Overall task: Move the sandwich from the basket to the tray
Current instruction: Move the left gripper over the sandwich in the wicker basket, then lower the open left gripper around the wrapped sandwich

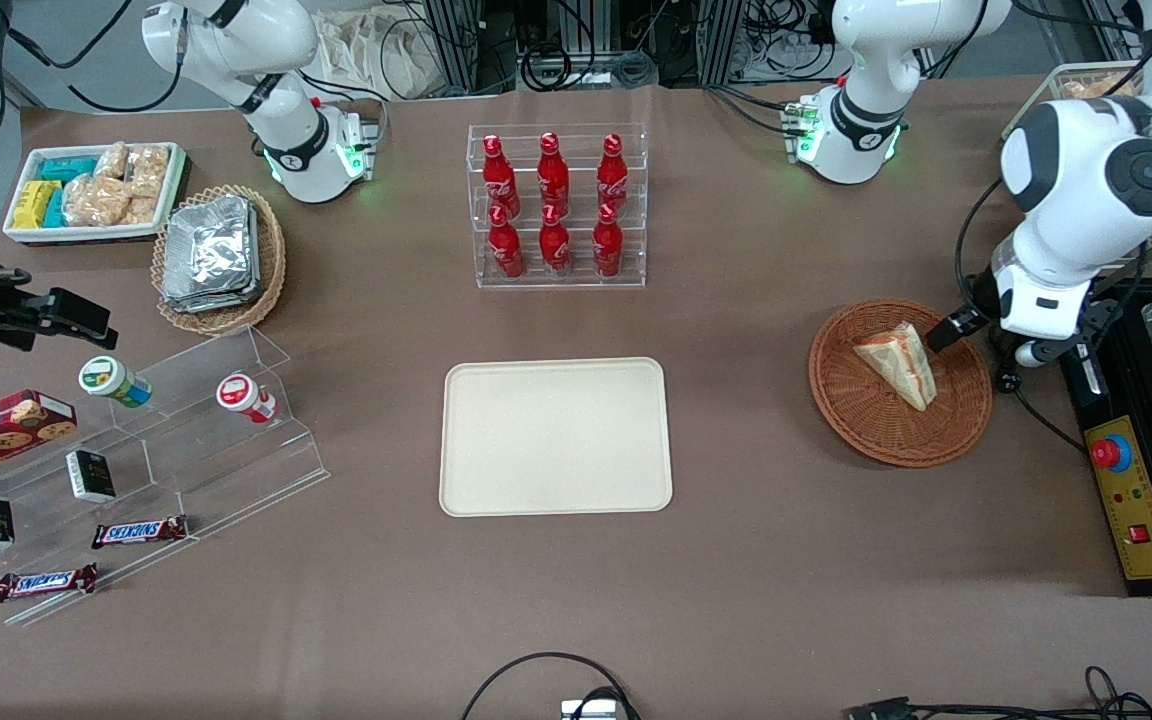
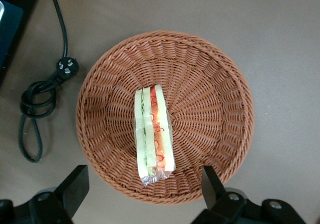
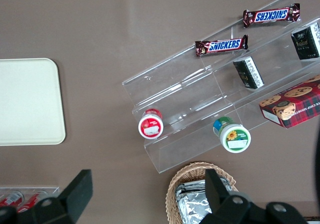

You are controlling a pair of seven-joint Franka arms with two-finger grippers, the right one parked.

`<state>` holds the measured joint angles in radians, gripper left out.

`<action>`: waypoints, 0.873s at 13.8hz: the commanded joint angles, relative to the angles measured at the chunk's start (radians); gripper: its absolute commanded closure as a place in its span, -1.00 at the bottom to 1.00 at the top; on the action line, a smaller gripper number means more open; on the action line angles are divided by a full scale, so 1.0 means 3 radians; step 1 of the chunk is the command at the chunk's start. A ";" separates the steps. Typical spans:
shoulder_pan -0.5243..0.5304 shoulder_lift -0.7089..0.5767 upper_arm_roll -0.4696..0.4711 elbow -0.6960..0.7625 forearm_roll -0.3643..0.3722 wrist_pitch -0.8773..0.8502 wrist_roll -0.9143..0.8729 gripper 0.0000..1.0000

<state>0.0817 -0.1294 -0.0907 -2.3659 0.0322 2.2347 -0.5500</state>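
Observation:
The sandwich (image 1: pixel 898 362) is a wrapped triangular wedge lying in the round reddish-brown wicker basket (image 1: pixel 866 425) toward the working arm's end of the table. In the left wrist view the sandwich (image 2: pixel 154 131) shows its white bread with red, orange and green layers, inside the basket (image 2: pixel 210 109). My left gripper (image 1: pixel 966 335) hangs above the basket's rim, open and empty (image 2: pixel 142 189). Its two dark fingers (image 2: pixel 75 186) stand wide apart, clear of the sandwich. The cream tray (image 1: pixel 555 436) lies flat at the table's middle and also shows in the right wrist view (image 3: pixel 27 102).
A coiled black cable with a plug (image 2: pixel 45 94) lies beside the basket. A control box with a red button (image 1: pixel 1116 455) sits at the working arm's end. A clear rack of red bottles (image 1: pixel 556 205) stands farther from the camera than the tray. A stepped acrylic shelf (image 1: pixel 186 450) holds snacks toward the parked arm's end.

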 commanded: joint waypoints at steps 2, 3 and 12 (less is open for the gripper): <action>-0.0006 -0.0151 0.0011 -0.0468 0.0010 0.0450 -0.0145 -1.00; -0.0006 -0.0146 0.0016 -0.0555 0.0010 0.0562 -0.0151 -1.00; 0.0055 0.0196 0.0016 -0.0816 -0.0199 0.1273 -0.0161 -1.00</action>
<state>0.0954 -0.1013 -0.0831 -2.5867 -0.0081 2.5457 -0.5839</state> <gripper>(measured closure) 0.000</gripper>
